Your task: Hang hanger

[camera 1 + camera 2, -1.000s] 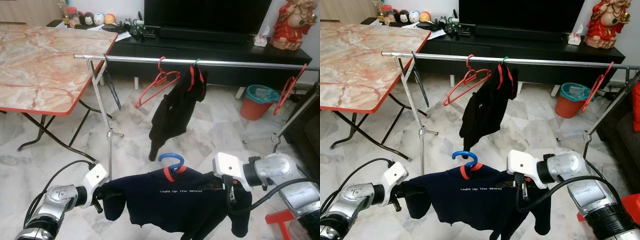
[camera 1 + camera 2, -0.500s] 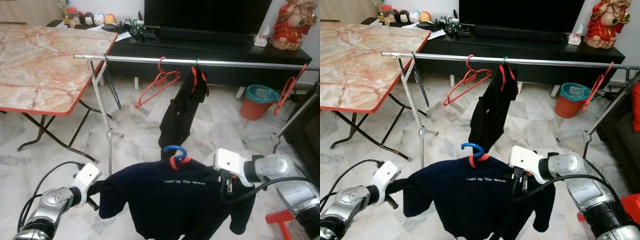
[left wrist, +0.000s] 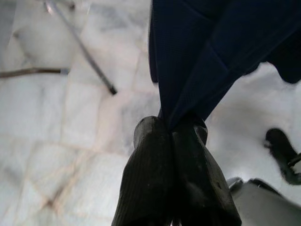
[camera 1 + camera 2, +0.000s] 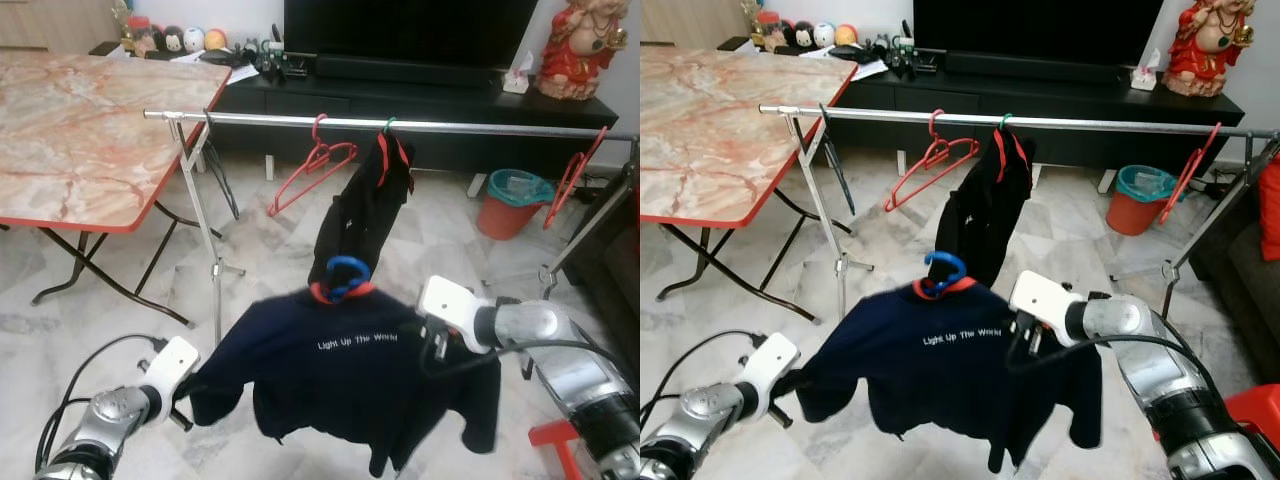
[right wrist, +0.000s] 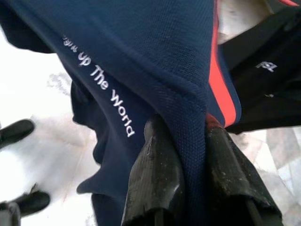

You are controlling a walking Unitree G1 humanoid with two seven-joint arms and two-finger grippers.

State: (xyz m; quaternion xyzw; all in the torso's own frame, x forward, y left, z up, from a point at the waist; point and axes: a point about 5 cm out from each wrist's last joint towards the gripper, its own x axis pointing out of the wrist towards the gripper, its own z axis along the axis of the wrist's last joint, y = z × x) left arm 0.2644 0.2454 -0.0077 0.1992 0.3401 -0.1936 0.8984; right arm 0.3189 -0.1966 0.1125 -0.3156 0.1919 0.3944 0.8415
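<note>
I have moved the navy shirt (image 4: 345,365) on its blue hanger (image 4: 346,275) forward since a second ago: the hook was low then, well under the steel clothes rail (image 4: 400,125), and now it sits up in front of the lower part of the black garment (image 4: 362,215) that hangs from that rail. It is nearer the rail but clearly below it and not hooked on. My right gripper (image 5: 190,186) is clamped on the shirt's shoulder, with the fabric pinched between its fingers (image 5: 155,183). My left gripper (image 3: 171,141) is closed on the other sleeve's cloth, low and to the left of the rail's upright. I judge the approach is only partly done. The hook must clear the rail in the free stretch beside the empty red hanger (image 4: 312,170), and the black garment could snag it
</note>
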